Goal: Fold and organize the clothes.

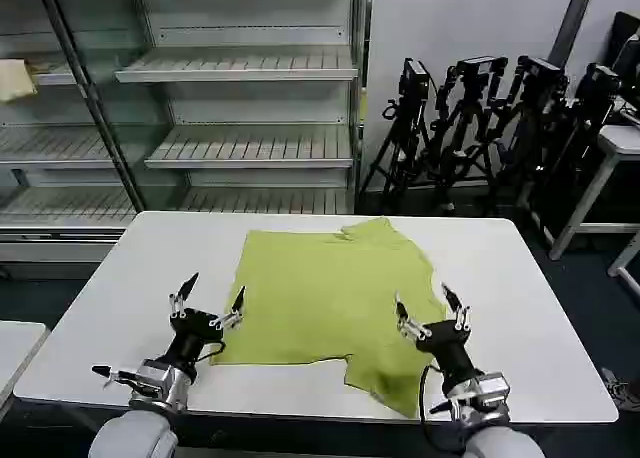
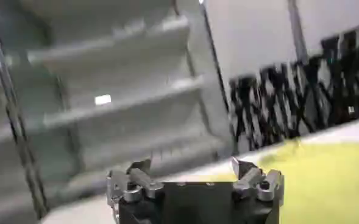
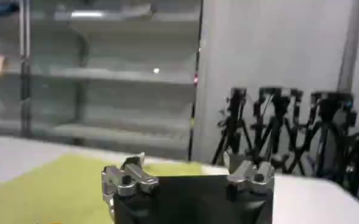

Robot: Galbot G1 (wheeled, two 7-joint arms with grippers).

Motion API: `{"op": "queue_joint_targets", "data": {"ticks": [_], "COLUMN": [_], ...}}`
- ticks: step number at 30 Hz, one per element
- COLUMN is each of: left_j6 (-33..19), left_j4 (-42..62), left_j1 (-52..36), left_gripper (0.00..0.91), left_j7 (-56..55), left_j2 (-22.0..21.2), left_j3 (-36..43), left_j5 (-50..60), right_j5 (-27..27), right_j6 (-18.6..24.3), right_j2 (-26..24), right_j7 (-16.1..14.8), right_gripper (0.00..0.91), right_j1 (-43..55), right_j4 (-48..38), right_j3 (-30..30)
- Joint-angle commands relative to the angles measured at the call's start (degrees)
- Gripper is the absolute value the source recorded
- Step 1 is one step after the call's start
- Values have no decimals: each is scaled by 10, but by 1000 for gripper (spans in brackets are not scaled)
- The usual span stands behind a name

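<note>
White table with lime-green T-shirt spread flat, partly folded

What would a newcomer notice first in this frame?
A lime-green T-shirt lies spread on the white table, partly folded at its right side. The left tool hangs open at the shirt's near left corner, and the right tool hangs open over its near right part.

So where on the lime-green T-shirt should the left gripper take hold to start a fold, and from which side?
Probably the near-left hem corner of the T-shirt, coming in low from the robot's left over the bare table. The shirt lies mostly flat with that edge free, and the open left gripper sits right beside it. The open right gripper is already over the near-right part, so it could take that side.
</note>
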Motion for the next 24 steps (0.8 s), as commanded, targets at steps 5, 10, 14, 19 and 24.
{"op": "queue_joint_targets", "data": {"ticks": [5,10,14,19,24], "left_j6": [118,118,118,119,118], "left_j4": [-7,28,24,15,27], "left_j1": [59,50,52,60,49], "left_gripper": [907,907,907,907,0], "left_j7": [-21,-23,-24,-24,-33], "left_j2": [25,23,23,23,19], "left_j3": [1,-9,-15,-20,-31], "left_j5": [-84,-95,-99,-104,-126], "right_j5": [11,27,31,32,51], "right_j6": [-60,-68,-77,-77,-87], "right_j2": [-23,-30,-30,-30,-29], "right_j7": [29,38,44,45,51], "right_gripper": [907,907,907,907,0], "right_j1": [-143,-152,-155,-157,-148], "right_j4": [54,39,35,29,25], "right_j3": [5,14,9,-11,-21]}}
